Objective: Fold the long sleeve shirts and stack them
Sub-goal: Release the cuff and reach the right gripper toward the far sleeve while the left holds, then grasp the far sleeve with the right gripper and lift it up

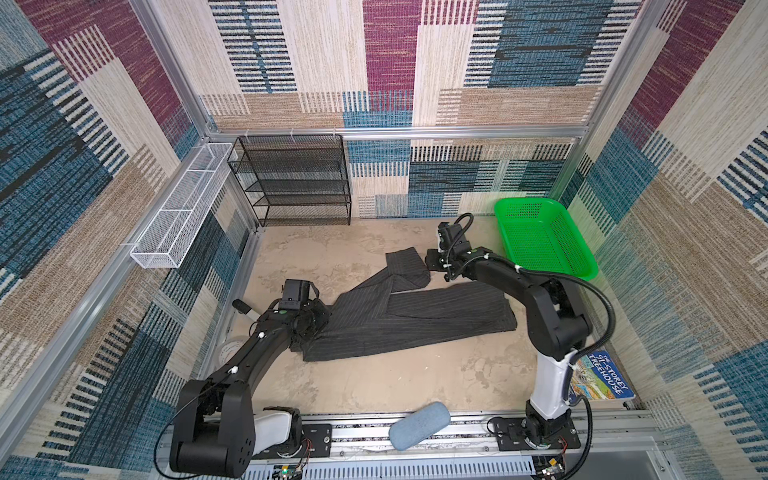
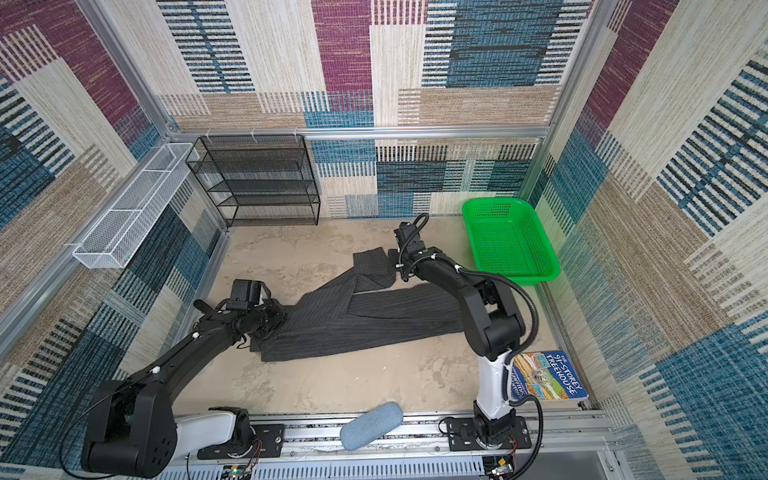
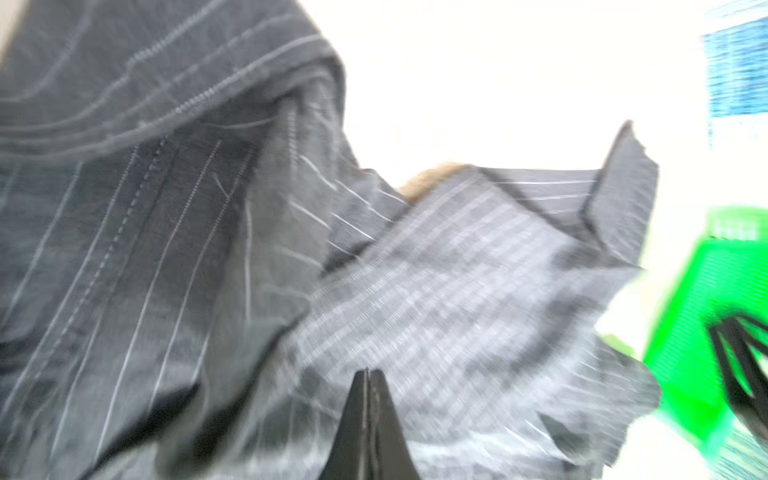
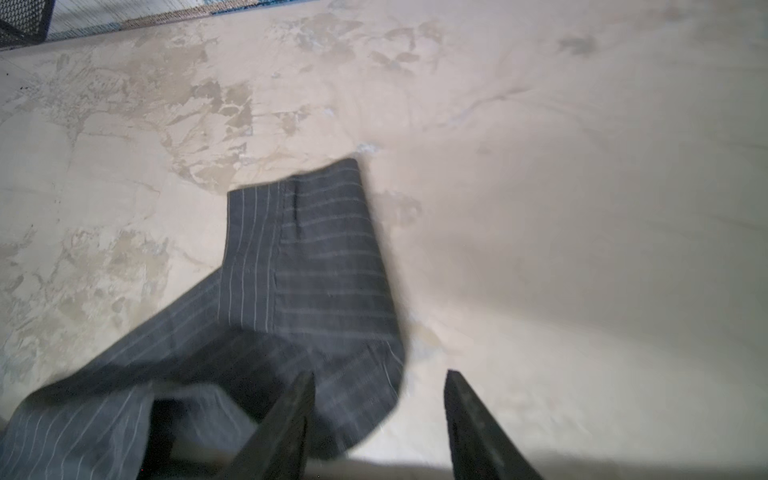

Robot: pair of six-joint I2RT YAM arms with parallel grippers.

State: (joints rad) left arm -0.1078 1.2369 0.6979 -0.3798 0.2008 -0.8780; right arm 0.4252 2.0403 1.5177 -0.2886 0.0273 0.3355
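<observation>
On the bench (image 1: 374, 386), my left hand (image 3: 367, 372) clenches the long sleeve shirt (image 1: 436, 316); right hand (image 4: 380, 374) released beside its sleeve (image 4: 311, 270). Folding unfinished, stacking outstanding.

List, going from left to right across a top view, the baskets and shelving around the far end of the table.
white wire basket → black mesh rack → green basket. The shirt is left out, since its span overlaps the rack's.
</observation>
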